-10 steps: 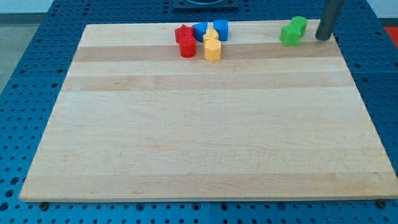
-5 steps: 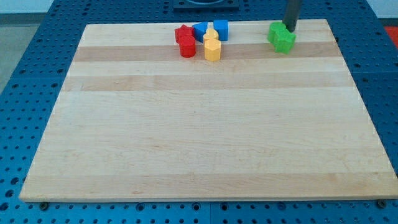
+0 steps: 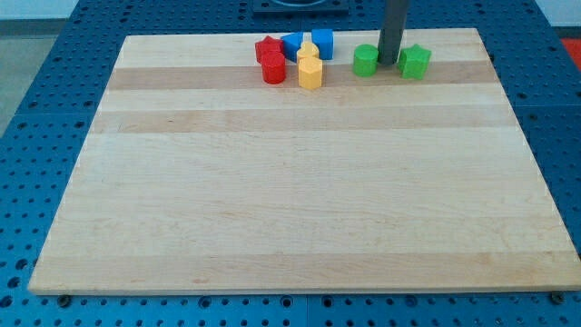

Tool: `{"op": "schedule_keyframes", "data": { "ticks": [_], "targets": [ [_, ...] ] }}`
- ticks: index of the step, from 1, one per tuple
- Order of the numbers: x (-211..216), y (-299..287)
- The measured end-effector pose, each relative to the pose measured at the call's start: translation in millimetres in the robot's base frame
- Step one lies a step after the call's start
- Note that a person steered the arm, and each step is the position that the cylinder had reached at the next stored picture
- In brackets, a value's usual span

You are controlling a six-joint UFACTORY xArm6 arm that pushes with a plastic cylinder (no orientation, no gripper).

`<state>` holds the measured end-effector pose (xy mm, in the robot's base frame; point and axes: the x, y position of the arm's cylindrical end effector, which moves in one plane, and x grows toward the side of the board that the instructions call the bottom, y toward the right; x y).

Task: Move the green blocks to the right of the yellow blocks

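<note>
Two green blocks lie near the view's top of the wooden board [image 3: 300, 182]: a round green block [image 3: 365, 61] and a green star-like block [image 3: 415, 62]. My tip [image 3: 388, 63] stands between them, touching the round one's right side. Two yellow blocks sit left of them: a yellow hexagonal block [image 3: 310, 74] and a smaller yellow block [image 3: 308, 52] behind it. Both green blocks are to the right of the yellow ones.
Two red blocks [image 3: 270, 60] and two blue blocks [image 3: 309, 42] cluster with the yellow ones at the view's top centre. The board's top edge is close behind all the blocks. A blue pegboard table [image 3: 36, 109] surrounds the board.
My tip has moved left from the board's top right corner. It pushed the green blocks left and split them; the round one now sits left of the tip.
</note>
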<state>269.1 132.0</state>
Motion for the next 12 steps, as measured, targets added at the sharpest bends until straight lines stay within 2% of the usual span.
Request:
{"op": "schedule_keyframes", "data": {
  "ticks": [4,6,7,9,12],
  "targets": [
    [6,-57],
    [58,-44],
    [70,-9],
    [52,82],
    [13,70]
  ]
}}
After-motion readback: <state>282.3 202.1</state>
